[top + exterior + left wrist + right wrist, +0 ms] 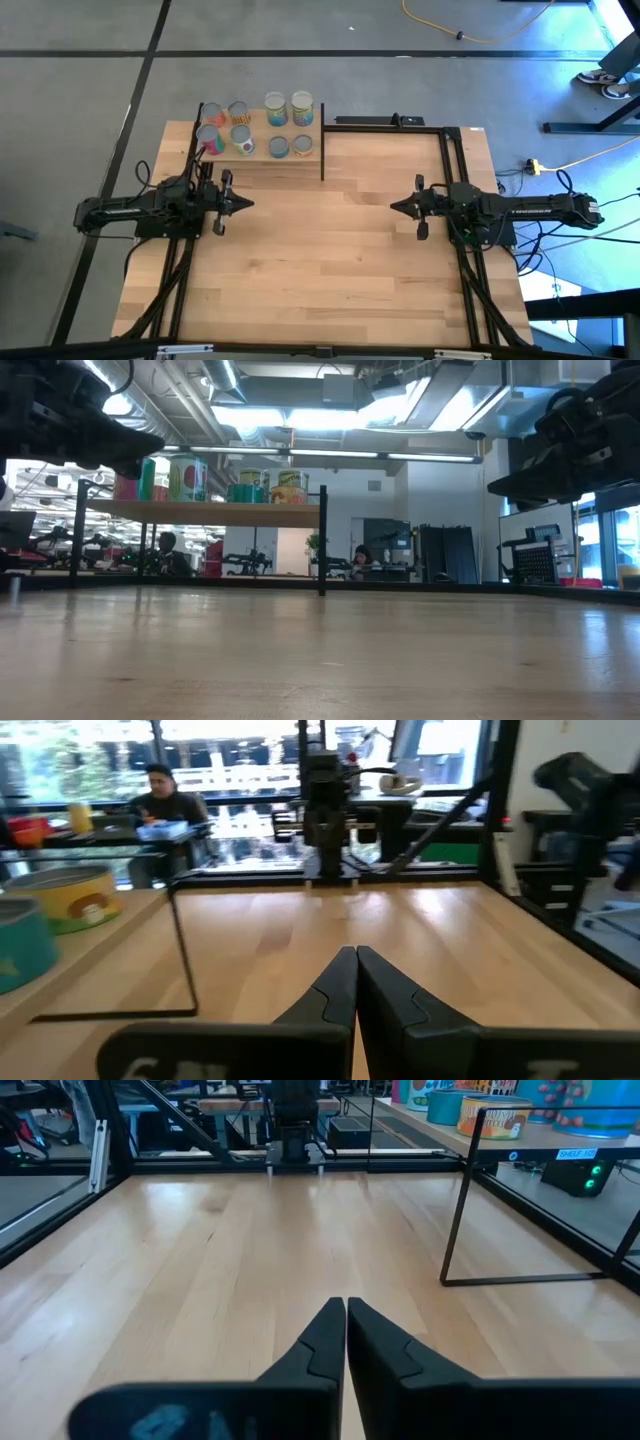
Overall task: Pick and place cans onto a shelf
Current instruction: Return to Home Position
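Cans [188, 478] partly behind left arm [70, 420]

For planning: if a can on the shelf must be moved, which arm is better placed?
Left, probably. The left claw, shut, sits near the shelf holding the cans; the right claw, shut, is farther away.

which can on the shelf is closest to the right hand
The rightmost can in the row nearer the arms, beside the shelf's upright; the other seven sit farther from the right hand.
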